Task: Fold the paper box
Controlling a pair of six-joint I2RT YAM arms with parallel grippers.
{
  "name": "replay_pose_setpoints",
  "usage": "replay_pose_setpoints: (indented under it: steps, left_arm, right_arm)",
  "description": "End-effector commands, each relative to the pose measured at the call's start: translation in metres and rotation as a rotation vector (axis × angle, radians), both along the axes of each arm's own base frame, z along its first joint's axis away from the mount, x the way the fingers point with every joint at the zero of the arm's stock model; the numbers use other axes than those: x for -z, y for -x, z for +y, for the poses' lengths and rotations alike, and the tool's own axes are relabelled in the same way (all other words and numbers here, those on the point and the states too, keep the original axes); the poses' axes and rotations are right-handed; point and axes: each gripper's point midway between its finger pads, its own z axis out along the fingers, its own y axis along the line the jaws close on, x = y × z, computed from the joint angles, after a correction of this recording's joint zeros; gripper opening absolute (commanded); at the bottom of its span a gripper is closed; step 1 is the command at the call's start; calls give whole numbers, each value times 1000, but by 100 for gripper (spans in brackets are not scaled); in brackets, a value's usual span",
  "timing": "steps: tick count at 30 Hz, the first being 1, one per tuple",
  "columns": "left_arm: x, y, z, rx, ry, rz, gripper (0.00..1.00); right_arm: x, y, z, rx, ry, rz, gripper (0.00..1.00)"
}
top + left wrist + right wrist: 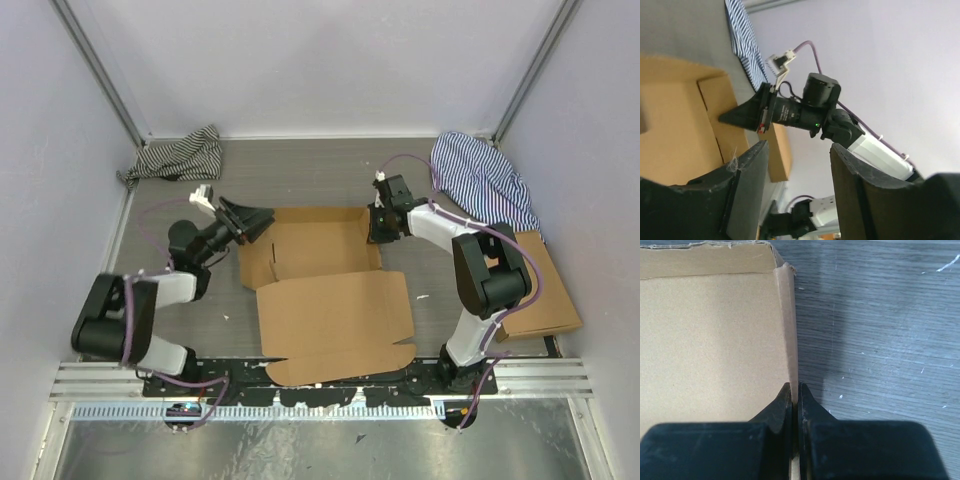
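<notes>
— While the right gripper [379, 228] is clamped on the paper box [335, 310], where does the box sit?
— Middle of the table [300, 170], between the two arms. The far half is a shallow tray with walls partly up. The near half, the big lid panel [335, 320], lies flat toward the near edge.
— What exactly is pinched?
— The right side wall [786, 330]. Wrist view shows the jaws closed tight on its upper edge. The wall stands upright and meets the back wall [710, 260] at the far corner.
— Left gripper [252, 220]?
— At the tray's left edge, fingers [747, 185] spread, nothing between them. No fingertip touches the left flap [258, 265]; the hand is well above it.
— Step in hand?
— Raising the side walls, I judge. The right one is held up; the left flap is splayed outward, not yet stood.
— What does the next move call for?
— Probably the left arm getting behind that left flap and swinging it upright along its crease. The right grip would need to hold firm so the tray doesn't slide. The lid can't close until both sides stand.
</notes>
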Motion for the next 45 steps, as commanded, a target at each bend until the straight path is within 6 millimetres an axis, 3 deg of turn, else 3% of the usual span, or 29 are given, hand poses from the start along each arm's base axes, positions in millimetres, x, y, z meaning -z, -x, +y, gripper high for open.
replay_pose_setpoints:
  steps: [1, 3, 5, 10, 17, 23, 35, 45]
  left_arm:
    - [-56, 2, 5, -35, -157, -169, 60]
    - [-47, 0, 20, -123, -303, -114, 62]
    - [-53, -2, 39, -218, -384, -134, 62]
    - [-67, -5, 69, -297, -368, -127, 66]
    - [-76, -11, 63, -253, -219, -141, 66]
    - [-84, -6, 62, -236, -203, -164, 66]
    - [-99, 4, 60, -222, -190, -194, 67]
    - [-108, 4, 55, -189, -105, -216, 67]
  right_arm:
    - [-9, -18, -6, 14, -7, -39, 1]
    - [-13, -20, -9, 18, -49, -42, 1]
    - [-18, -20, -10, 23, -118, -47, 1]
    - [-44, -23, -10, 20, -298, -85, 1]
    - [-84, -25, -2, -6, -430, -145, 1]
    - [-109, -26, -2, -14, -495, -180, 1]
    - [-131, -24, 8, -30, -609, -199, 1]
    - [-133, -22, 14, -50, -599, -195, 1]
